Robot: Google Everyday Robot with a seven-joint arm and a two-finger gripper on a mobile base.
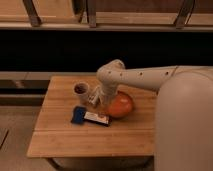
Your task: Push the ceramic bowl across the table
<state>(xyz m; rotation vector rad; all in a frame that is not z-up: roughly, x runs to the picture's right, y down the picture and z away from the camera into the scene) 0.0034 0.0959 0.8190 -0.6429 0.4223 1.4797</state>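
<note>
A white robot arm reaches down over a small wooden table point(65, 137). Its gripper point(98, 98) sits at the left edge of the ceramic bowl point(121, 106), apparently touching; I cannot tell whether it is open or closed. The bowl rests right of the table's centre, mouth up. It is round, with no long axis. The push seems about to begin, and next calls for a steady rightward sweep.

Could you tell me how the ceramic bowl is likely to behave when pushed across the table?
Stiff and shallow, the ceramic bowl should probably slide, not tip. Its glossy glaze may slip sideways off the claw, which sits between it and the cup.
</note>
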